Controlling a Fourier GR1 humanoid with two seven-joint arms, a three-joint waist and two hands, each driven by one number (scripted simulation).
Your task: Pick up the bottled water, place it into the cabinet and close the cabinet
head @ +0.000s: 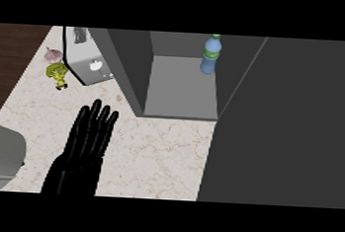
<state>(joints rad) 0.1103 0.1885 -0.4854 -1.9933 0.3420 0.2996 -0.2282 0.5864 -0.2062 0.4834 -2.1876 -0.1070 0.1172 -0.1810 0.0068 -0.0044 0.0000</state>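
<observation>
Bottled water [212, 55] inside cabinet [180, 91], well apart from left robot hand [90, 128].

bottled water [212, 55] inside cabinet [183, 89], back right

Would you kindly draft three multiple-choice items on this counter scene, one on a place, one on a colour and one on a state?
1. Where is the bottled water?
A. on the counter by the broccoli
B. inside the cabinet
C. in the left hand

2. What colour is the bottle's cap?
A. green
B. red
C. white

3. How is the left hand?
A. curled round the bottle
B. open, fingers straight
C. shut in a fist

Key: 1 B, it stands at the back right of the cabinet shelf; 2 A, the top shows green; 3 B, its fingers lie flat above the counter.
</observation>
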